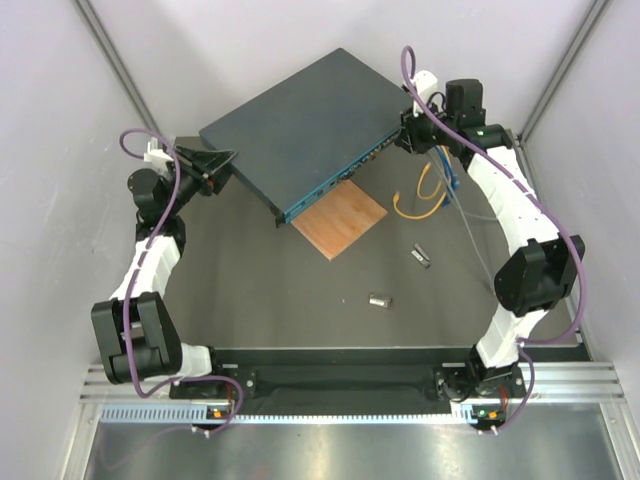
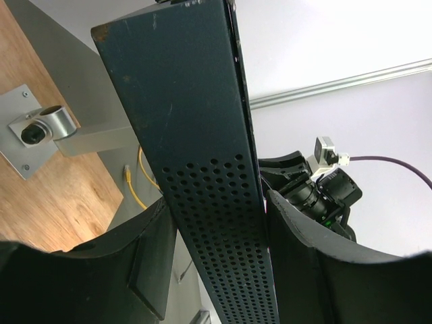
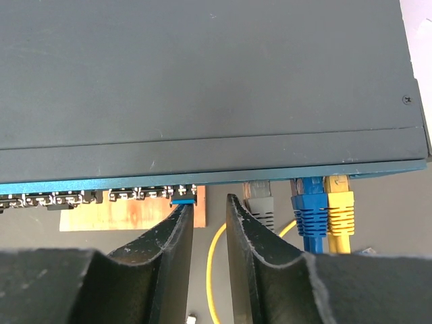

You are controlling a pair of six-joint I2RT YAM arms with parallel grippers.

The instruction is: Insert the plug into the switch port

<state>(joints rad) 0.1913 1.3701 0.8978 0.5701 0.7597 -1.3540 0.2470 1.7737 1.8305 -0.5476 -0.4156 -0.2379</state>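
The switch (image 1: 300, 130) is a flat dark blue-grey box with a teal front face (image 3: 135, 181) carrying a row of sockets. My left gripper (image 1: 222, 165) is shut on its far left edge. In the left wrist view the perforated side (image 2: 209, 223) fills the gap between the fingers. My right gripper (image 3: 209, 199) is just in front of the face, fingers slightly apart with nothing between them. A blue plug (image 3: 183, 200) sits in a socket at the tip of its left finger. Grey (image 3: 258, 199), blue (image 3: 310, 206) and yellow (image 3: 339, 206) plugs sit in sockets to the right.
A thin brown wooden square (image 1: 340, 218) lies under the switch's front edge. A yellow cable (image 1: 420, 205) loops on the mat near the right arm. Two small metal pieces (image 1: 421, 256) (image 1: 379, 299) lie nearer the front. Grey walls close in both sides.
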